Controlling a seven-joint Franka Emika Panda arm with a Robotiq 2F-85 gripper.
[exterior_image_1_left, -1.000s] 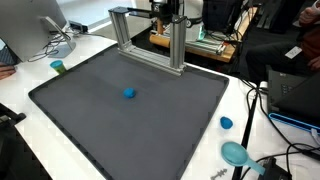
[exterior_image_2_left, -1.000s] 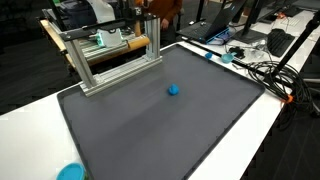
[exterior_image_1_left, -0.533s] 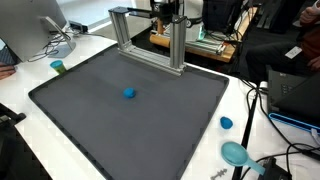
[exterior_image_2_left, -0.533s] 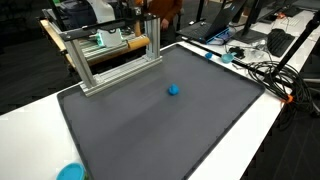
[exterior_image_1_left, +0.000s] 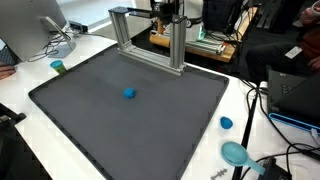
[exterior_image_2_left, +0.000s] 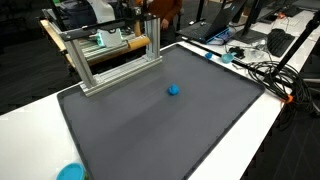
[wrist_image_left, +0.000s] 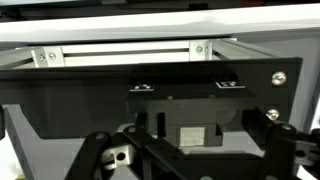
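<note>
Up high, pincer wide beside aluminium frame, blue ball well apart on dark mat.

Nothing has visibly shifted since before — nothing.

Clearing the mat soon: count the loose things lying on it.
1: a blue ball near the middle of the mat. The metal frame standing at the mat's far edge could hide something small behind it.
</note>
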